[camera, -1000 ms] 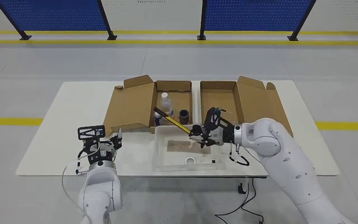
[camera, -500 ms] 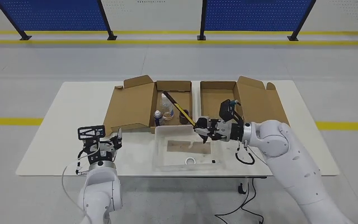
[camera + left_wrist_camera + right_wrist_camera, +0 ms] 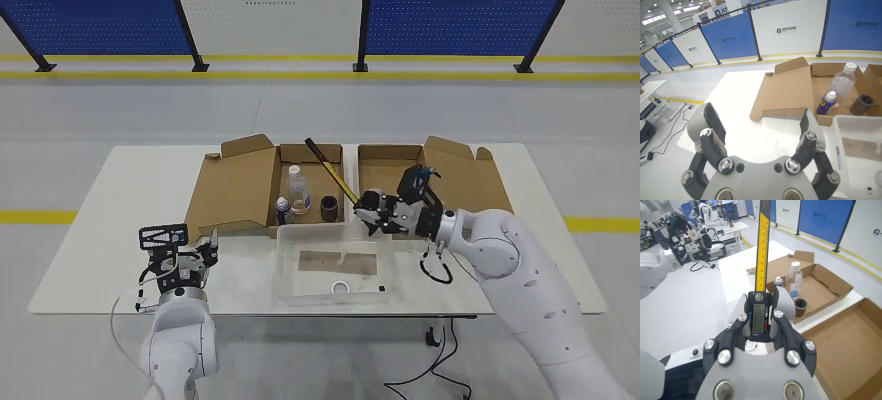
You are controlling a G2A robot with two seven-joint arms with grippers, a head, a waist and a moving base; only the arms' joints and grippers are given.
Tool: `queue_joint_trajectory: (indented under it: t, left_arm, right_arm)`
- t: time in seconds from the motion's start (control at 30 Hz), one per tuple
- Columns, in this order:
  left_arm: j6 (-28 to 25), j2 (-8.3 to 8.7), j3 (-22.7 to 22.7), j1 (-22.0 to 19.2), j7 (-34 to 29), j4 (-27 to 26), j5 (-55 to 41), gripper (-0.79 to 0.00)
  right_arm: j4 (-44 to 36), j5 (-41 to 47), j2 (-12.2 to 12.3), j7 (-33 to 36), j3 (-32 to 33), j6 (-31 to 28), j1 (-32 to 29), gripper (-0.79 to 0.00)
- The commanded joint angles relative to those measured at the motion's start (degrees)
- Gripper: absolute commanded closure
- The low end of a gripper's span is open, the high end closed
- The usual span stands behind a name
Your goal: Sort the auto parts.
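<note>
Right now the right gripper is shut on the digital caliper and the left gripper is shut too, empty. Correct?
No: the left gripper is open, its fingers spread wide with nothing between them; the left wrist view shows it. The right gripper is indeed shut on the digital caliper.

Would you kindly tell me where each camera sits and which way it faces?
Top: above the arms, looking down at the table; both arms show, right gripper holding the caliper.
Left wrist: on the left arm, facing across the table to the box; open left gripper shows.
Right wrist: on the right arm, facing along the caliper toward that box; its gripper shows.
Shared: all three see the bottle and can in the box.
</note>
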Motion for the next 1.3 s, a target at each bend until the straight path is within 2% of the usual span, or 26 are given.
queue_joint_trajectory:
  t: [0.0, 0.33, 0.77, 1.27]
  left_arm:
    - [0.0, 0.0, 0.0, 0.0, 0.0, 0.0, 0.0, -0.785]
    - [0.0, 0.0, 0.0, 0.0, 0.0, 0.0, 0.0, -0.785]
    - [0.0, 0.0, 0.0, 0.0, 0.0, 0.0, 0.0, -0.785]
    - [0.0, 0.0, 0.0, 0.0, 0.0, 0.0, 0.0, -0.785]
  right_arm:
    - [0.2, -1.1, -0.1, -0.9, 0.3, 2.6, 0.1, 0.0]
    - [3.7, -1.8, -0.6, -2.1, 2.1, 15.7, 3.5, 0.0]
    - [17.5, -0.5, -2.2, -0.5, 1.4, 29.0, 13.1, 0.0]
    - [31.3, 0.6, -4.2, 2.7, -2.5, 34.9, 17.1, 0.0]
